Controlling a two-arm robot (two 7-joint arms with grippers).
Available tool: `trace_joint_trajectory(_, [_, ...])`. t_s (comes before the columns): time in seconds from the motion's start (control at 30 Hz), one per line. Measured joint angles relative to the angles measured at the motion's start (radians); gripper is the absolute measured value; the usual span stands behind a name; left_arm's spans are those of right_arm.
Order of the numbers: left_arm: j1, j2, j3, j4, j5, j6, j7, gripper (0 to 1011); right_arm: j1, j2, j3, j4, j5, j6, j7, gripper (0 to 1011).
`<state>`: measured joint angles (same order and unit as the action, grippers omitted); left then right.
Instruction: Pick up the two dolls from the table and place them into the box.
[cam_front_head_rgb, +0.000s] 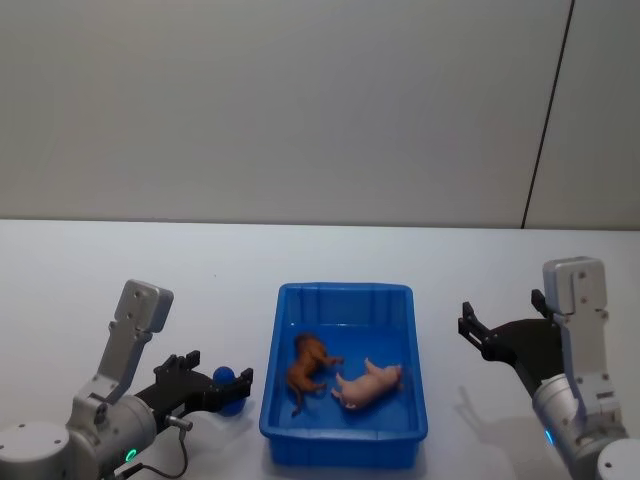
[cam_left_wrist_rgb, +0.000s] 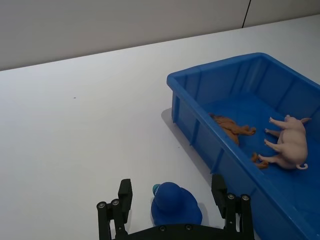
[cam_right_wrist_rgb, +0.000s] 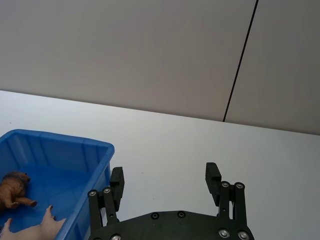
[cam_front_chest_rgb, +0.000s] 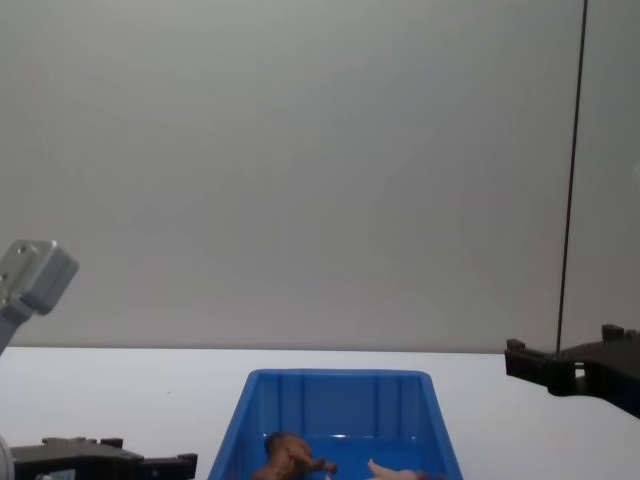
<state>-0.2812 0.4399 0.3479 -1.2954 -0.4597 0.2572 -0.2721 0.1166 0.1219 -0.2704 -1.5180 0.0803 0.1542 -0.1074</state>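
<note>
Both dolls lie on the floor of the blue box (cam_front_head_rgb: 345, 290): the shaggy brown doll (cam_front_head_rgb: 308, 366) on the left and the pink pig doll (cam_front_head_rgb: 370, 384) on its side to the right. The left wrist view shows the brown doll (cam_left_wrist_rgb: 230, 127) and the pig (cam_left_wrist_rgb: 290, 142) inside the box (cam_left_wrist_rgb: 215, 67). My left gripper (cam_front_head_rgb: 220, 374) is open, low over the table (cam_front_head_rgb: 120, 270) just left of the box, with a small blue toy duck (cam_left_wrist_rgb: 175, 205) between its fingers. My right gripper (cam_right_wrist_rgb: 165, 174) is open and holds nothing, hovering right of the box (cam_right_wrist_rgb: 60, 140).
The blue toy duck rests on the table beside the box's left wall. White tabletop stretches behind and to both sides of the box. A grey wall with a dark vertical seam (cam_front_head_rgb: 550, 110) stands behind the table.
</note>
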Motion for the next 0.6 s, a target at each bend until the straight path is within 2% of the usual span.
trace_joint_trajectory(0.17, [-0.017,-0.008,0.002,0.029,0.01,0.008,-0.02,996,0.0,0.0,0.0,0.0,0.0,0.0,0.0,1001])
trace_joint_trajectory(0.27, [-0.028,-0.013,0.003,0.045,0.016,0.015,-0.031,943,0.0,0.0,0.0,0.0,0.0,0.0,0.0,1001])
trace_joint_trajectory(0.43, [-0.043,-0.021,0.005,0.065,0.026,0.032,-0.045,792,0.0,0.0,0.0,0.0,0.0,0.0,0.0,1001])
trace_joint_trajectory(0.57, [-0.05,-0.025,0.006,0.074,0.031,0.041,-0.049,727,0.0,0.0,0.0,0.0,0.0,0.0,0.0,1001])
trace_joint_trajectory(0.6, [-0.051,-0.025,0.006,0.075,0.032,0.042,-0.05,660,0.0,0.0,0.0,0.0,0.0,0.0,0.0,1001])
